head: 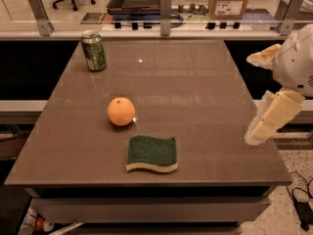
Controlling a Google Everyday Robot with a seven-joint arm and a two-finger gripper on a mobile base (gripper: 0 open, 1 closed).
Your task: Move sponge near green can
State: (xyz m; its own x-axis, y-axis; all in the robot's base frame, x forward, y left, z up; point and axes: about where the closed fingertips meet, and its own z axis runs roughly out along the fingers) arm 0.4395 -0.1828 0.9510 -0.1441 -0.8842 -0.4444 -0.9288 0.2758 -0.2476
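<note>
While gripper (268, 119) hangs off table's (195, 82) right edge, grip open, sponge (152, 153) lies front, can (94, 50) back-left.

Warm dim light, tool (264, 126) at right

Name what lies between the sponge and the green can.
The orange, in the camera view, apart from the sponge and the green can; the hand hangs at the edge of the table.
</note>
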